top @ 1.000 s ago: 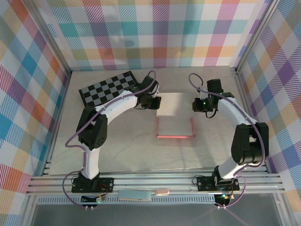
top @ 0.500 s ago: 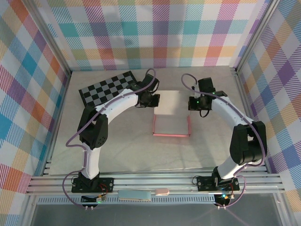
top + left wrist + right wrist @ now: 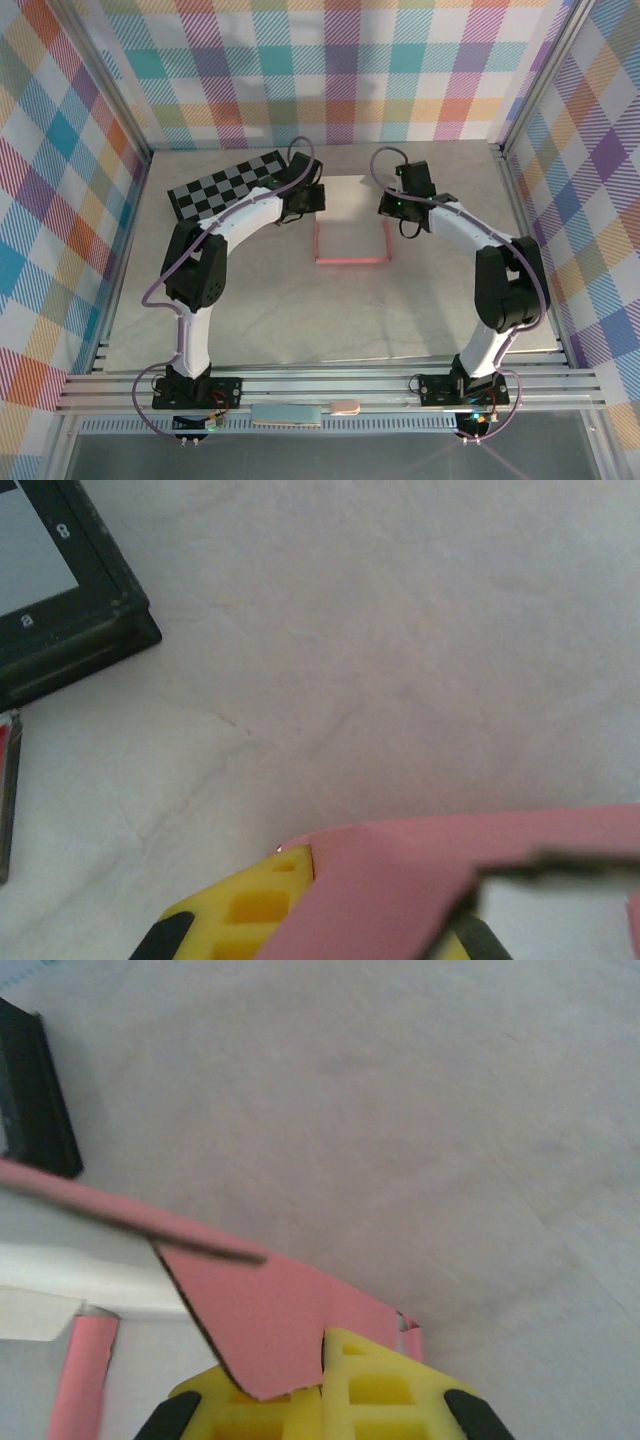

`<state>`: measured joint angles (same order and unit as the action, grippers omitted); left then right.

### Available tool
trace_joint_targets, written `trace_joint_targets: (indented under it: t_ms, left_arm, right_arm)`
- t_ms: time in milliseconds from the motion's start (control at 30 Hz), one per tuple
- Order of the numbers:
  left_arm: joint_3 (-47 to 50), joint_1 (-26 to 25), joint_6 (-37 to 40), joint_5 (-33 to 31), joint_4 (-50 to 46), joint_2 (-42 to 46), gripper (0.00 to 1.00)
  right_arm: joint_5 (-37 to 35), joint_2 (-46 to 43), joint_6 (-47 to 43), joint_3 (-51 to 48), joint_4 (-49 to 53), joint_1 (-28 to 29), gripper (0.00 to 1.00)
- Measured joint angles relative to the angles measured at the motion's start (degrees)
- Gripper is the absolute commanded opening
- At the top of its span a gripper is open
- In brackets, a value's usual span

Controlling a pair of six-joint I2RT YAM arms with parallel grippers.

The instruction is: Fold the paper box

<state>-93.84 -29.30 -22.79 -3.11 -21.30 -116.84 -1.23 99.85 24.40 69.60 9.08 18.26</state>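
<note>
Pink paper box [image 3: 350, 215] gripped by left tool [image 3: 318, 203], right tool [image 3: 386, 210], checkered board [image 3: 225, 187] nearby

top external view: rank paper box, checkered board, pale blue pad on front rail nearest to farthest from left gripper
1. paper box, touching left gripper, on its right
2. checkered board, just left
3. pale blue pad, on front rail

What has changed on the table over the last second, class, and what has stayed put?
The paper box slid away from the robot and to its left. The left gripper and right gripper travelled with it, one at each side. No grasp was visibly taken or released. The checkered board stayed where it was.
</note>
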Motion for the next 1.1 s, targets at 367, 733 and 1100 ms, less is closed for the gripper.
trace_joint_targets:
  t_ms: [367,733,1100]
  left_arm:
    - [6.1,3.7,-1.7,4.2,17.3,0.0,0.00]
    - [16.6,3.7,-2.3,5.3,30.9,1.2,0.00]
    - [22.9,3.6,-2.0,5.6,37.6,3.7,0.00]
  right_arm:
    - [0.8,4.9,0.4,-1.5,-13.9,0.5,0.00]
    - [0.4,4.9,-0.9,-6.1,-19.2,0.7,0.00]
    - [0.2,4.1,-1.4,-8.7,-21.6,1.2,0.00]
